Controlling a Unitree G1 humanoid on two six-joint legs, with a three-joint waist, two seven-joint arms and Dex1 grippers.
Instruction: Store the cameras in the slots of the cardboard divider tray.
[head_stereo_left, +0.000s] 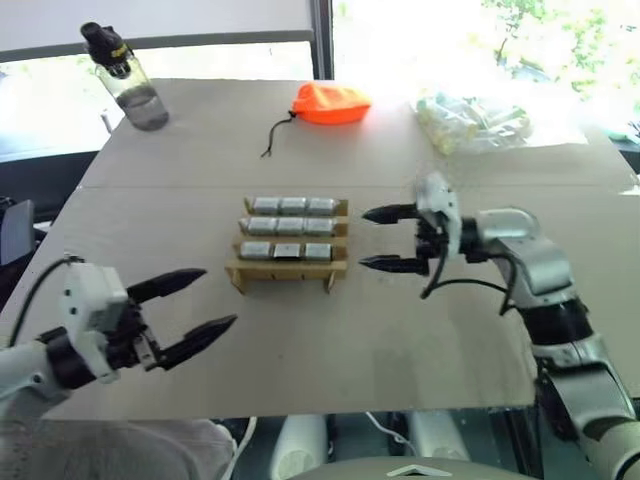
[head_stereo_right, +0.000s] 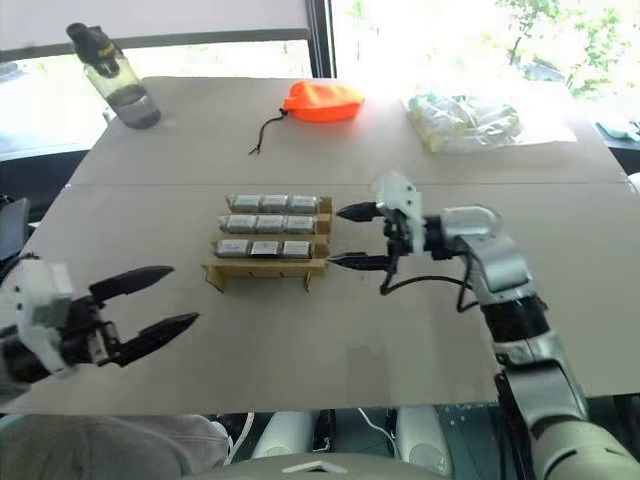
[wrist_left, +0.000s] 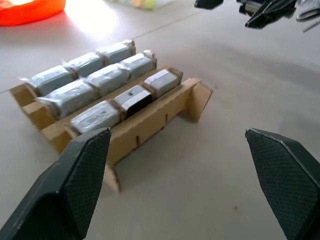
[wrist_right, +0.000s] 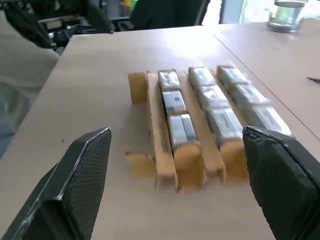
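The corrugated cardboard divider tray (head_stereo_left: 287, 268) is sitting on the pale table (head_stereo_left: 350, 340), its three stepped rows holding nine boxy silver-grey cameras (head_stereo_left: 292, 206) in shiny wrap. The right gripper (head_stereo_left: 384, 239) is hovering just beside the tray's right end, black fingers spread wide and holding nothing. The left gripper (head_stereo_left: 196, 304) is hanging near the tray's front left, also gaping empty. Beyond both grippers, an orange fabric pouch (head_stereo_left: 331, 103), a clear bottle (head_stereo_left: 127, 80) and a plastic-wrapped bundle (head_stereo_left: 470, 120) are lying.
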